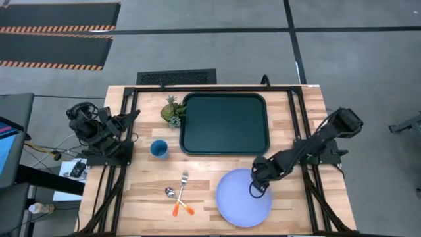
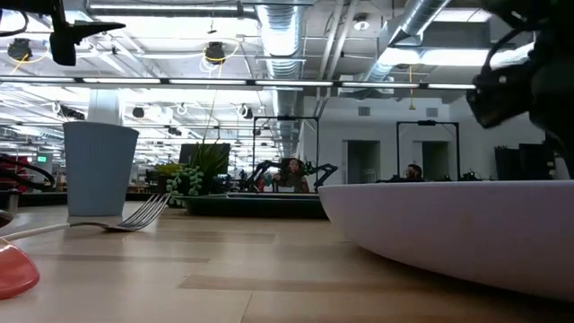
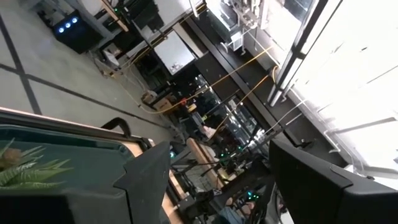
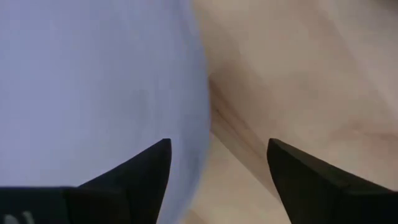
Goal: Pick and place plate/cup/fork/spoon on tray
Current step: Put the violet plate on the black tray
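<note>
From above, the large round pale lavender-blue plate [image 1: 243,197] lies on the light wooden table [image 1: 145,197] just in front of the dark green-black rectangular tray [image 1: 224,123], which holds nothing; the right claw [image 1: 256,191] hangs over the plate's right rim at the end of a low, outstretched arm. Only the right wrist view shows its fingers [image 4: 140,171] spread wide, one over the plate [image 4: 93,81], the other over bare wood, straddling the rim. The table-level view adds the plate's raised wall [image 2: 448,224] close up, and the small blue cylindrical cup [image 2: 100,169] standing upright behind the silver-tined fork [image 2: 134,215]. Overhead, the orange-handled fork [image 1: 181,191] crosses the orange-handled spoon [image 1: 176,199], with the cup [image 1: 158,149] left of the tray. The left claw [image 1: 131,118] waits, folded at the table's left edge, fingers [image 3: 146,180] apart.
</note>
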